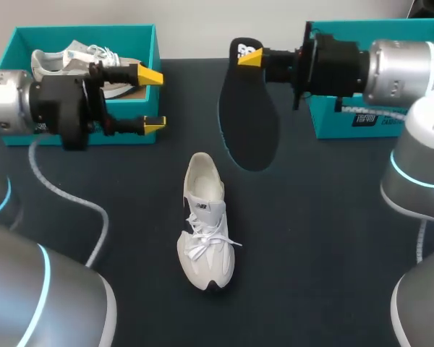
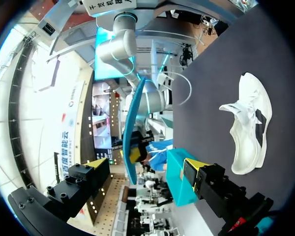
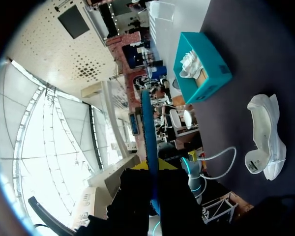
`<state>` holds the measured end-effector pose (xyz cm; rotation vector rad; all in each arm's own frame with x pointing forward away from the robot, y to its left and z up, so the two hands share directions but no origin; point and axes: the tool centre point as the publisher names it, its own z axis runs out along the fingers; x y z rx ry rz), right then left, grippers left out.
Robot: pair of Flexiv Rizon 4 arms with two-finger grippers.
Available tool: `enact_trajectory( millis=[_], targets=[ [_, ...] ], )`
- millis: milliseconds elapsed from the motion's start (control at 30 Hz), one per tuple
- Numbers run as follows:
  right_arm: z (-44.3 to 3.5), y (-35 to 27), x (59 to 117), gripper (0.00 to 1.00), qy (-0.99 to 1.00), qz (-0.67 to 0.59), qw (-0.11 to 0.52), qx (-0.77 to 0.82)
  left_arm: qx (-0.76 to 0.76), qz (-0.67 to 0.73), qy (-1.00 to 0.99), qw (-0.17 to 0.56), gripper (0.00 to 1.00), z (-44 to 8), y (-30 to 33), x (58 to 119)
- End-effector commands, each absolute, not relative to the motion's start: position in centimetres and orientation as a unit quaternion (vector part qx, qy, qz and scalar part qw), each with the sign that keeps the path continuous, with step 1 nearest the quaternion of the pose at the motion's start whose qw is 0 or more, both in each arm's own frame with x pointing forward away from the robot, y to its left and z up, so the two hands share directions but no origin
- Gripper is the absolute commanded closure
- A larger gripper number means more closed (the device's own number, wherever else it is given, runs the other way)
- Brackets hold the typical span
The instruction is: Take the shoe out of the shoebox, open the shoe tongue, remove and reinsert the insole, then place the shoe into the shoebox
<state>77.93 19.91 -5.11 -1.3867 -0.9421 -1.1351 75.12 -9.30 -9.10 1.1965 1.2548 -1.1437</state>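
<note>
A white shoe [image 1: 206,224] lies on its sole mid-table, toe toward the front edge; it also shows in both wrist views [image 2: 248,123] [image 3: 265,142]. Above the table behind it hangs the black, teal-edged insole [image 1: 249,108], with my right gripper [image 1: 250,58] shut on its upper end. In the right wrist view the insole [image 3: 148,128] runs edge-on between the fingers [image 3: 152,166]. My left gripper [image 1: 153,100] stands open and empty in front of the teal shoebox [image 1: 87,32], left of the insole. From the left wrist the insole [image 2: 132,128] is ahead of the open gripper [image 2: 145,164].
The shoebox at the back left holds a second white shoe [image 1: 79,58] [image 3: 191,63]. Another teal box [image 1: 347,119] stands at the back right under my right arm. A white cable [image 1: 65,195] trails over the table's left side.
</note>
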Motion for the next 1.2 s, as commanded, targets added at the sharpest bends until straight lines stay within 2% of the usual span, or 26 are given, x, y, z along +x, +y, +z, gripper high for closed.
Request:
enact_trajectory(
  millis=[33,467,533,567,633,667,700,800,833,867,900,933,1167,1200],
  targets=[
    [-6.0,24.9,80.0,1.00,-0.397,-0.467,0.541,-0.576,0.480,-0.490,0.502,0.527,0.00,-9.5,-10.8,75.0],
    [-7.5,27.6,80.7,1.00,-0.391,-0.443,0.559,-0.582,0.479,-0.508,0.482,0.529,0.00,-9.3,-14.7,74.7],
    [-7.6,27.7,80.7,1.00,-0.390,-0.442,0.558,-0.583,0.480,-0.509,0.480,0.529,0.03,-9.3,-15.2,74.7],
    [-7.6,27.8,80.7,1.00,-0.390,-0.442,0.559,-0.583,0.481,-0.510,0.479,0.528,0.06,-9.3,-15.4,74.7],
    [-7.7,27.8,80.7,1.00,-0.390,-0.442,0.560,-0.582,0.484,-0.510,0.478,0.527,0.29,-9.4,-15.6,74.7],
    [-7.7,27.8,80.7,1.00,-0.390,-0.443,0.560,-0.582,0.485,-0.510,0.478,0.526,0.49,-9.5,-15.6,74.7],
    [-7.7,27.9,80.7,1.00,-0.389,-0.442,0.560,-0.583,0.488,-0.509,0.477,0.524,0.56,-9.6,-15.6,74.8],
    [-7.8,27.9,80.6,1.00,-0.388,-0.443,0.559,-0.583,0.490,-0.508,0.478,0.523,0.67,-9.8,-15.5,74.9],
    [-7.7,27.9,80.6,1.00,-0.388,-0.443,0.559,-0.583,0.490,-0.508,0.478,0.523,0.75,-9.8,-15.4,75.0],
    [-7.7,27.9,80.6,1.00,-0.388,-0.443,0.560,-0.583,0.490,-0.507,0.479,0.523,0.76,-9.9,-15.4,75.0],
    [-7.7,27.9,80.6,1.00,-0.388,-0.442,0.560,-0.584,0.491,-0.506,0.479,0.522,0.93,-9.9,-15.4,75.1],
    [-7.7,27.9,80.6,1.00,-0.388,-0.442,0.560,-0.583,0.491,-0.504,0.479,0.524,1.00,-9.9,-15.4,75.1],
    [-8.0,27.7,80.6,1.00,-0.385,-0.437,0.562,-0.588,0.498,-0.503,0.471,0.526,1.00,-9.6,-15.1,74.8],
    [-8.0,27.6,80.6,1.00,-0.384,-0.437,0.561,-0.589,0.500,-0.503,0.471,0.525,0.95,-9.6,-15.0,74.8]
  ],
)
